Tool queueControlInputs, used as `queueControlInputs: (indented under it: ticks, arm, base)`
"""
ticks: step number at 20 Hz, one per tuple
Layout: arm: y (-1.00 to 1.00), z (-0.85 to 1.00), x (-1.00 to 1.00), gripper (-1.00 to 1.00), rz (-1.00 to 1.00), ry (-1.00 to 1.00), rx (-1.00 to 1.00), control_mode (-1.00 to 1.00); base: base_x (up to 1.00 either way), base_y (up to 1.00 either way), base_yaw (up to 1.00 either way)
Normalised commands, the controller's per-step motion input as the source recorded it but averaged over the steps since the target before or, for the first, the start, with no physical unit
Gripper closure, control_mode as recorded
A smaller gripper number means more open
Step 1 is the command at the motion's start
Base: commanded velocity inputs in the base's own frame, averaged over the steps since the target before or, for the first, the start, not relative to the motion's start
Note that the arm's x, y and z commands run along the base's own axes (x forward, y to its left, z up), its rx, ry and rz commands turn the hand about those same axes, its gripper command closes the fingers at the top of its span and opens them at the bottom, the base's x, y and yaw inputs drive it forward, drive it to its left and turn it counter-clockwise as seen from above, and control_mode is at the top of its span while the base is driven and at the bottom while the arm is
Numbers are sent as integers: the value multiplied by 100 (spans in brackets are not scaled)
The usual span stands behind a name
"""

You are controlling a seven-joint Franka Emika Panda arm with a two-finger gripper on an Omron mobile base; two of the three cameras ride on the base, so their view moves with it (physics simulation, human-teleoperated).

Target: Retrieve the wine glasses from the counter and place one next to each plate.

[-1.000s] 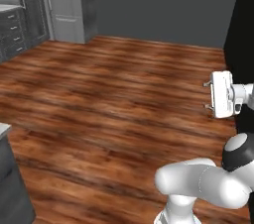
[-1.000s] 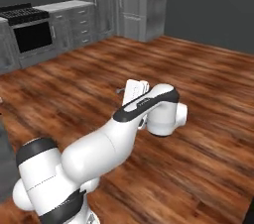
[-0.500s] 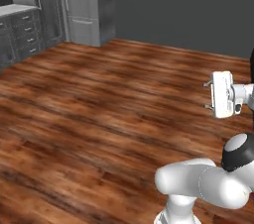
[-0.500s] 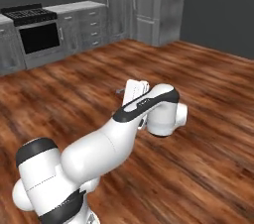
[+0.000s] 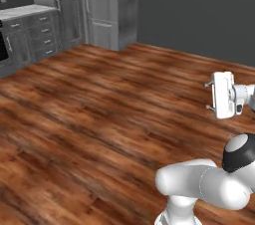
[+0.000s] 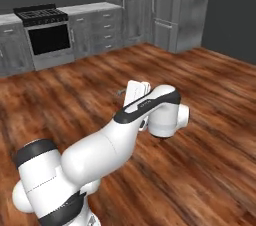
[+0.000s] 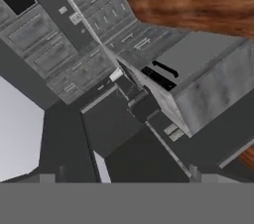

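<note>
Pincer [image 5: 209,96] agape above bare wood floor [image 5: 99,109]

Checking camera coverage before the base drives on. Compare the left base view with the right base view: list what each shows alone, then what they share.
Left base view alone: the hand seen side-on.
Right base view alone: the whole stove with its black oven door, and the arm's long white link.
Shared: wooden floor, dark plain wall, grey cabinets, tall refrigerator, and the robot with nothing held.
</note>
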Motion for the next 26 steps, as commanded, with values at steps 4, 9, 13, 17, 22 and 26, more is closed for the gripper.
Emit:
queueControlInputs:
  ticks: [4,9,13,17,22,26]
  arm:
    - [0,0,0,-100,0,0,0,100]
    - [0,0,0,-100,0,0,0,100]
    - [0,0,0,-100,0,0,0,100]
    - [0,0,0,-100,0,0,0,100]
    - [0,0,0,-100,0,0,0,100]
    - [0,0,0,-100,0,0,0,100]
  base:
    - [100,-61,33]
    - [100,-32,45]
    - [100,-3,52]
    - [100,0,52]
    - [100,0,52]
    - [100,0,50]
